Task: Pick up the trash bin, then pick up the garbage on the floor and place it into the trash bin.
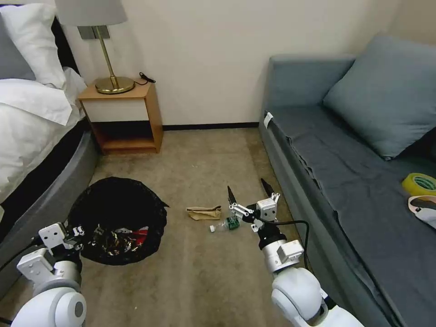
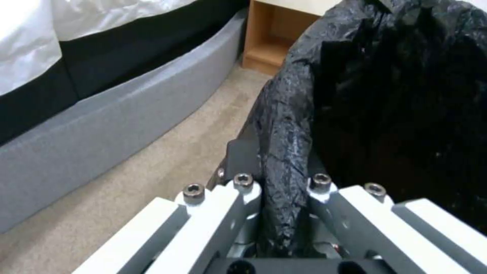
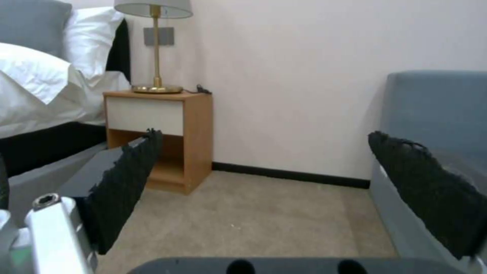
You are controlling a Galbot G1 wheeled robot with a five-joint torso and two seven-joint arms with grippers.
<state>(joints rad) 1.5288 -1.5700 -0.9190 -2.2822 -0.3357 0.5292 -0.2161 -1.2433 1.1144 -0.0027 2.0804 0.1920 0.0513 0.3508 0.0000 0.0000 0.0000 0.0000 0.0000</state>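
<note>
The floor is a soft tan carpet [image 1: 200, 272]. A bed [image 1: 27, 122] with white covers and pillows is on the robot's left. A small wooden nightstand [image 1: 129, 116] stands by the cream wall with a gold lamp [image 1: 106, 59] on top. A long blue-grey sofa [image 1: 354, 181] is on the right, with a big cushion [image 1: 386, 95] and a yellow tape roll [image 1: 420, 184] on it.

The trash bin [image 1: 118, 213] is near the bed, lined with a crinkly black bag. Some shiny wrappers lie inside it. The left pincer [image 1: 75, 236] is clamped on the bin's rim, with the black bag squeezed between its fingers [image 2: 243, 152].

On the carpet between the bin and the sofa lie a crumpled brown paper bag [image 1: 204, 212] and a small clear bottle [image 1: 225, 224] with a green label. The bottle is just beside the bag.

The right pincer [image 1: 250, 190] is above the bottle, close to the sofa's edge. Its two black fingers [image 3: 127, 179] are spread wide apart and hold nothing.
</note>
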